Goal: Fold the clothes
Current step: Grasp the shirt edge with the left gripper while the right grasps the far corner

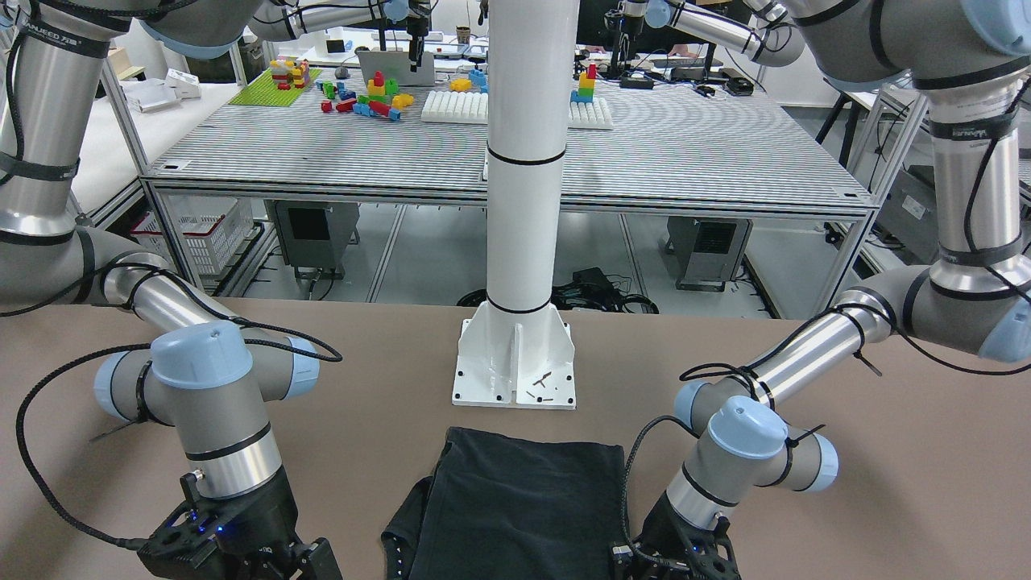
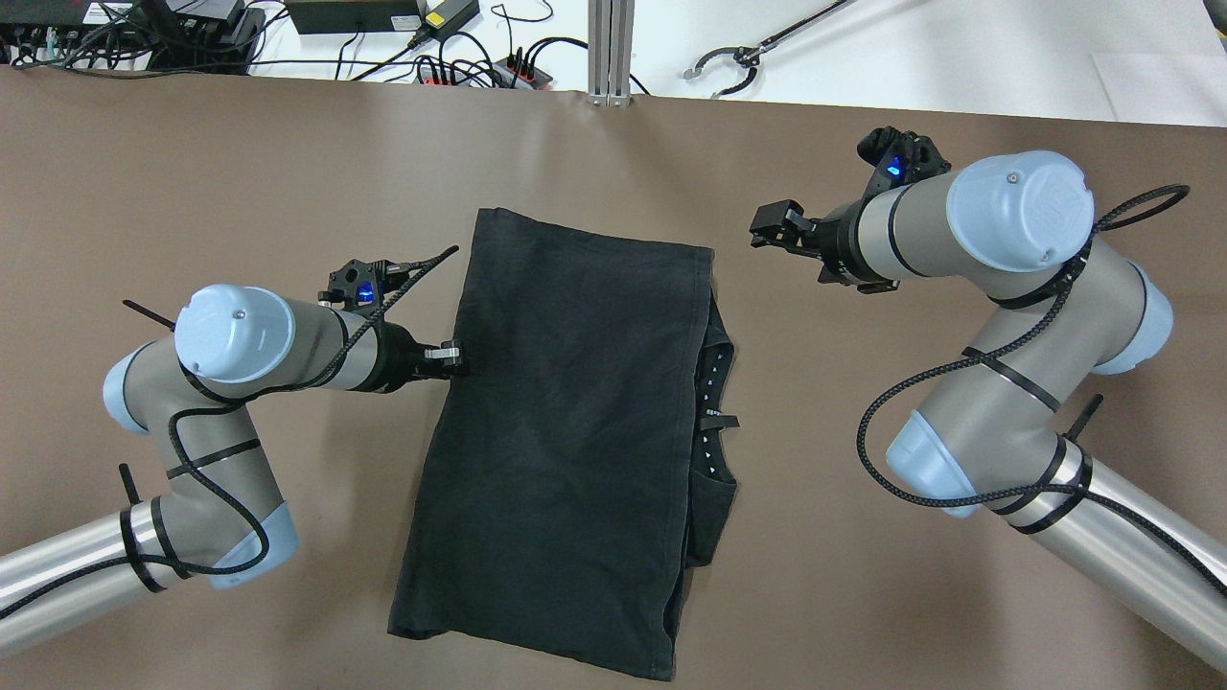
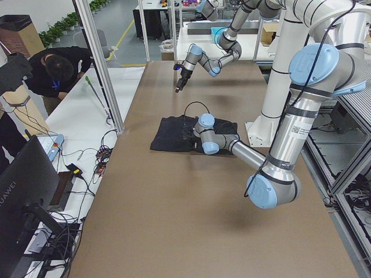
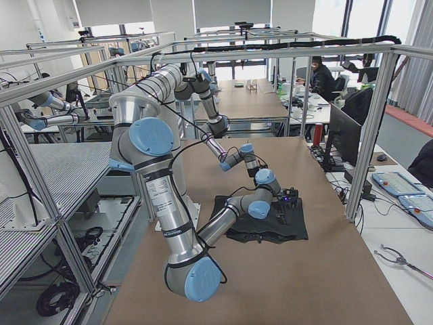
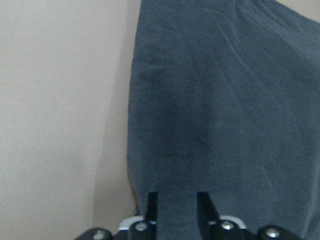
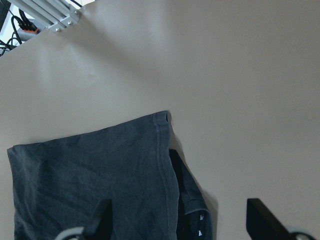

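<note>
- Left pincer (image 5: 176, 205) is nearest the lens in its own wrist view. Its two fingers (image 5: 152, 202) stand close together with black fabric below them.
- Finding: the left pincer is slightly open over the left edge of the clothes (image 2: 566, 422), about a third of the way down from the far end, low above the tabletop (image 2: 192, 172).
- Clothes: one plain black piece lies flat at the middle of the tabletop, between the two arms. Its long side runs near to far in the overhead view.
- The clothes lie just beside the base of the white pillar (image 1: 515, 242), with a strip of bare tabletop between them.
- The fabric surface is lightly creased, and a stitched hem shows along the right edge.
- An under layer (image 2: 714, 383) sticks out along the right side of the clothes. It carries a row of small pale dots, and what they are cannot be told.
- Right pincer (image 2: 764, 228): its fingers are spread wide, so it is released and holds nothing.
- The right pincer hangs above the tabletop, to the right of the far right corner of the clothes and clear of the fabric. Its wrist view looks down on that corner.
- Surroundings: a second table with coloured blocks (image 1: 370, 93) stands beyond the pillar in the front-facing view.
- A person in dark clothing (image 3: 58, 69) bends over a white bench beside the tabletop in the left side view.
</note>
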